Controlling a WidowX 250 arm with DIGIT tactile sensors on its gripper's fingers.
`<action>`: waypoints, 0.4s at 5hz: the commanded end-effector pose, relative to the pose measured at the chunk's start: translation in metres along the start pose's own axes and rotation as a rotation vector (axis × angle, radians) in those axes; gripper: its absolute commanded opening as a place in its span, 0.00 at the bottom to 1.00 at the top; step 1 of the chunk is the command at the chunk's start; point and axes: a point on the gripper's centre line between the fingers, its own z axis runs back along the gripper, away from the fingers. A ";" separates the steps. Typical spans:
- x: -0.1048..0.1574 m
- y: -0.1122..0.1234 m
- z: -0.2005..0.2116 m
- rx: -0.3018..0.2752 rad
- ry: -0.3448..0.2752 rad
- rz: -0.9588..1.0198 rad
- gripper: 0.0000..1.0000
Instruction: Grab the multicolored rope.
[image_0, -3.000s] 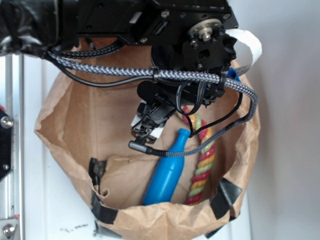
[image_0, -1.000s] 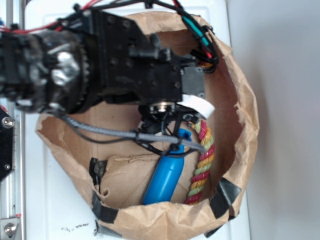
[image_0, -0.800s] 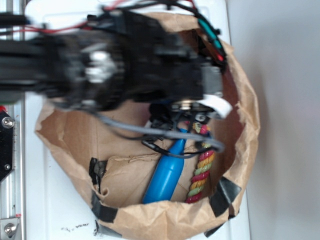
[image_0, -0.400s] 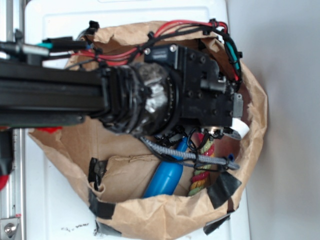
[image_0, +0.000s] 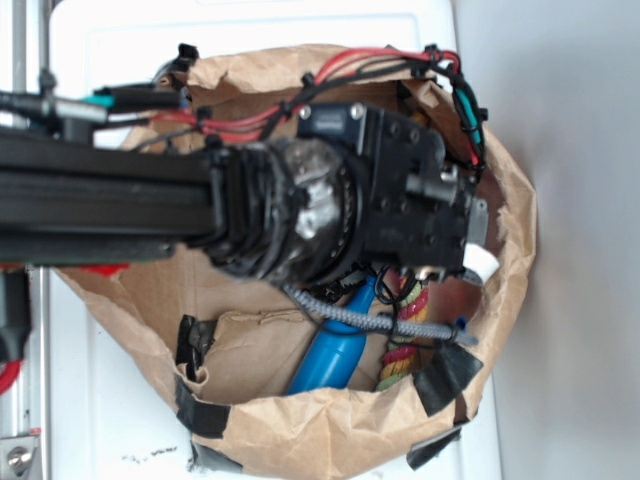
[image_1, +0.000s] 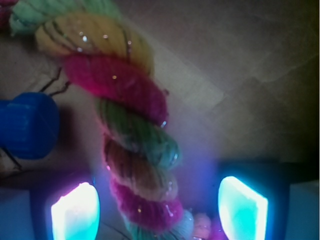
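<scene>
The rope (image_1: 132, 145) lies lengthwise beside the bottle (image_1: 25, 125) in the bag (image_0: 330, 430). The claw (image_1: 159, 207) is spread apart, 1 pad (image_1: 75, 212) on each side of the rope.

A white surface (image_0: 120, 420) carries a brown paper bag (image_0: 330, 435), its top rolled down into a wide open rim and patched with black tape (image_0: 447, 375) at the near edge. Directly on the bag's paper floor lie a blue bottle (image_0: 335, 352) and the multicolored rope (image_0: 405, 345), side by side, the rope just right of the bottle in the exterior view. In the wrist view the rope (image_1: 132, 125) rests on the brown paper, the bottle's cap (image_1: 27, 125) near its left.
</scene>
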 end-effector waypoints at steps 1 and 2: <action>0.004 -0.001 0.005 0.027 -0.036 0.037 0.00; 0.004 0.005 0.010 0.012 -0.035 0.046 0.00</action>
